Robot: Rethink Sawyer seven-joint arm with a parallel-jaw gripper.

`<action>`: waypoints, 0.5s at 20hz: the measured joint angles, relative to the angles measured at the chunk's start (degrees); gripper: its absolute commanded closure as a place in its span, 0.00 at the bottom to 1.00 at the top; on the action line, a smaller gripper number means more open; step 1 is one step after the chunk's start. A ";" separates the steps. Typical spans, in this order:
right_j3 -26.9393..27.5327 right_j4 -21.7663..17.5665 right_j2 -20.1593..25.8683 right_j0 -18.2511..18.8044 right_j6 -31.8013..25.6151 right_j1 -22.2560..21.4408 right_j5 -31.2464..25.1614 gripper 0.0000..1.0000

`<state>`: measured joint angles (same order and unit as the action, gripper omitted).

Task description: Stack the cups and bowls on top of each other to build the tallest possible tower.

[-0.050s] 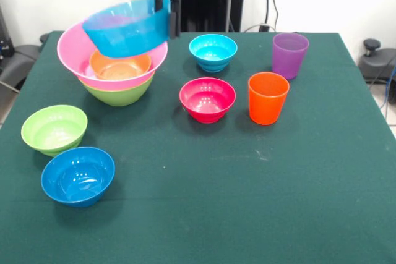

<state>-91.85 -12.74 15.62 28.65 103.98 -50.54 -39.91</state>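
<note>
So we've got the tower (117, 85) started: green bowl, pink bowl, orange bowl nested. Our end effector (168, 13) is clamped on a tilted blue bowl (127, 28) just above it. Four bowls and both cups (268, 97) wait on the tabletop (247, 183).

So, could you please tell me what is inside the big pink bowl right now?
An orange bowl sits nested inside the pink bowl. A tilted blue bowl, held by the gripper, covers its far side, so anything there is hidden.
</note>
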 measured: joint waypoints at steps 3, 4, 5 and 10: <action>-1.04 0.47 0.01 0.77 0.00 -1.10 -0.24 1.00; -1.95 0.90 0.01 1.49 0.00 -1.91 -0.24 1.00; -2.76 1.20 0.02 2.15 0.00 -2.54 -0.26 1.00; -5.28 1.58 0.02 4.23 0.00 -4.25 -0.24 1.00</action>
<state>-97.13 -11.16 15.64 32.88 103.98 -54.80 -40.15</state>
